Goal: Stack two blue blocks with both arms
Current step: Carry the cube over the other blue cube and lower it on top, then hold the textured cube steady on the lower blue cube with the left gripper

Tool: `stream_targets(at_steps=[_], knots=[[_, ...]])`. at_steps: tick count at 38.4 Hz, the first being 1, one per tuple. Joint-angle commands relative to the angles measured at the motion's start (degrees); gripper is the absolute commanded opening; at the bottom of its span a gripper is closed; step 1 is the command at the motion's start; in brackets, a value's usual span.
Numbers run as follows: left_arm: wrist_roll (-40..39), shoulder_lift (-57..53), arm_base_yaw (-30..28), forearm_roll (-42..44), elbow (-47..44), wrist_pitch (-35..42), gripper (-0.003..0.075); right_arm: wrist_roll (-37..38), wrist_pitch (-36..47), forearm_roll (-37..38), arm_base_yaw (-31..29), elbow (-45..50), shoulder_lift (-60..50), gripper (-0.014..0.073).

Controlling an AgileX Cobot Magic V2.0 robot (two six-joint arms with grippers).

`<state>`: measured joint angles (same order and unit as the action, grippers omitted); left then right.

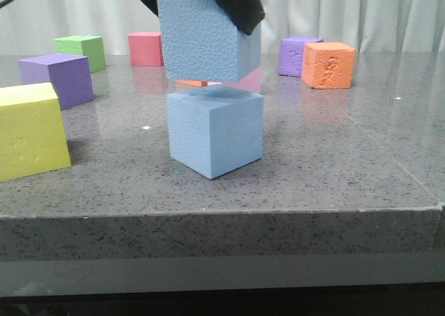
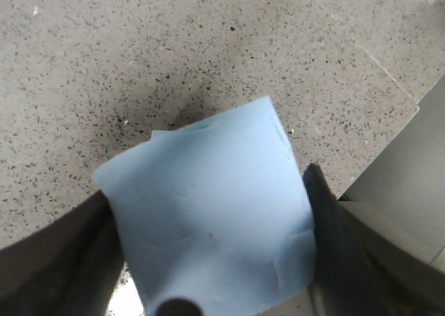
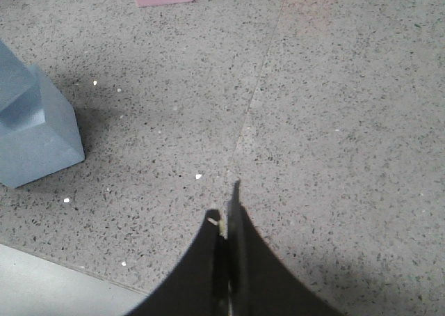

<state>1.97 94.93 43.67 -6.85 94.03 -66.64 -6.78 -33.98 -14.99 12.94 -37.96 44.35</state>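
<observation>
My left gripper [image 2: 208,260] pinches the pebbled blue block [image 1: 207,37], jaws pressed on two opposite sides, fingers [image 2: 62,260] dark at each flank in the wrist view. Block hangs in the air, tilted a bit, right above the smooth blue block [image 1: 215,131], w/ a thin gap between them; can't tell if a corner touches. Smooth one sits on the grey table [image 1: 334,163], near the front edge. My right gripper [image 3: 226,222] hovers over bare table, jaws pressed together, empty, both blue blocks off to one side. Yellow cube [image 1: 29,129], purple cube [image 1: 57,78] and orange cube [image 1: 328,64] stand well apart.
</observation>
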Motion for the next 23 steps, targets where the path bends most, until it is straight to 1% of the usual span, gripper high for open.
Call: stream_targets(at_steps=[1, 7, 12, 15, 18, 23], knots=[[-0.45, -2.05, 0.57, -1.03, 1.13, 3.24, 0.0368, -0.32, 3.58, -0.19, -0.47, -1.55, -0.57, -0.0067], [-0.45, -1.1, 0.57, -0.87, 0.91, 3.24, 0.0375, -0.32, 3.58, -0.19, -0.47, -1.55, -0.57, -0.0067], [-0.45, -0.19, 0.57, -0.87, 0.91, 3.13, 0.0407, -0.32, 3.58, -0.19, -0.47, -1.55, -0.57, -0.0067], [-0.45, -0.07, 0.57, -0.77, 0.91, 3.13, 0.0454, -0.32, 3.49, -0.2, -0.47, -1.55, -0.57, -0.0067], [-0.45, -0.07, 0.57, -0.77, 0.91, 3.13, 0.0522, -0.32, 3.45, -0.2, -0.47, -1.55, -0.57, -0.0067], [-0.45, -0.07, 0.57, -0.77, 0.91, 3.13, 0.0584, -0.32, 3.45, -0.2, -0.47, -1.55, -0.57, -0.0067]])
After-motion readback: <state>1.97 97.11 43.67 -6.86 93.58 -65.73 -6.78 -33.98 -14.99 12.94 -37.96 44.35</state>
